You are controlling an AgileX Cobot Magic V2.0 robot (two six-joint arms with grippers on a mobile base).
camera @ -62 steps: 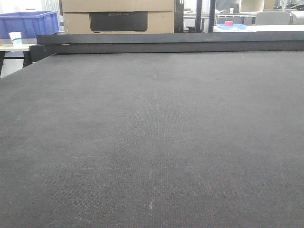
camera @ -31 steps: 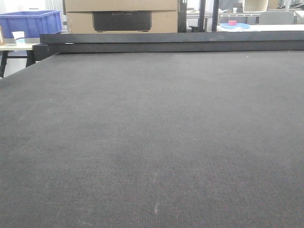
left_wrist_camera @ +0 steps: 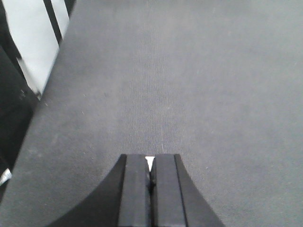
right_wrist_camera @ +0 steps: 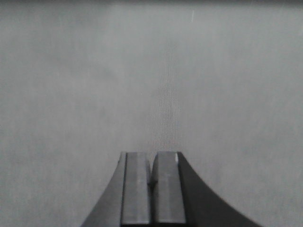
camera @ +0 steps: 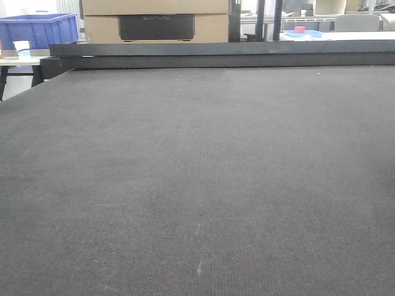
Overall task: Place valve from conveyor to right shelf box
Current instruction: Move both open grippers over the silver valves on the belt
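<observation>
The conveyor (camera: pixel 197 172) fills the front view as a wide dark grey woven belt, with a black rail (camera: pixel 216 54) along its far edge. The valve shows only in the left wrist view, and the right shelf box is out of view. My left gripper (left_wrist_camera: pixel 150 160) is shut with the small white valve between its fingers, hovering over the belt near its left edge. Over bare belt (right_wrist_camera: pixel 156 85), my right gripper (right_wrist_camera: pixel 152 157) is shut and empty.
Beyond the rail stand a cardboard box (camera: pixel 154 21), a blue crate (camera: pixel 40 29) with a white cup (camera: pixel 22 47) on a side table, and a far table with a pink object (camera: pixel 300 29). The belt's left edge drops to a pale floor (left_wrist_camera: pixel 33 47).
The front view has shifted slightly sideways, so the background objects sit a little differently in frame. Nothing on the belt has changed.
</observation>
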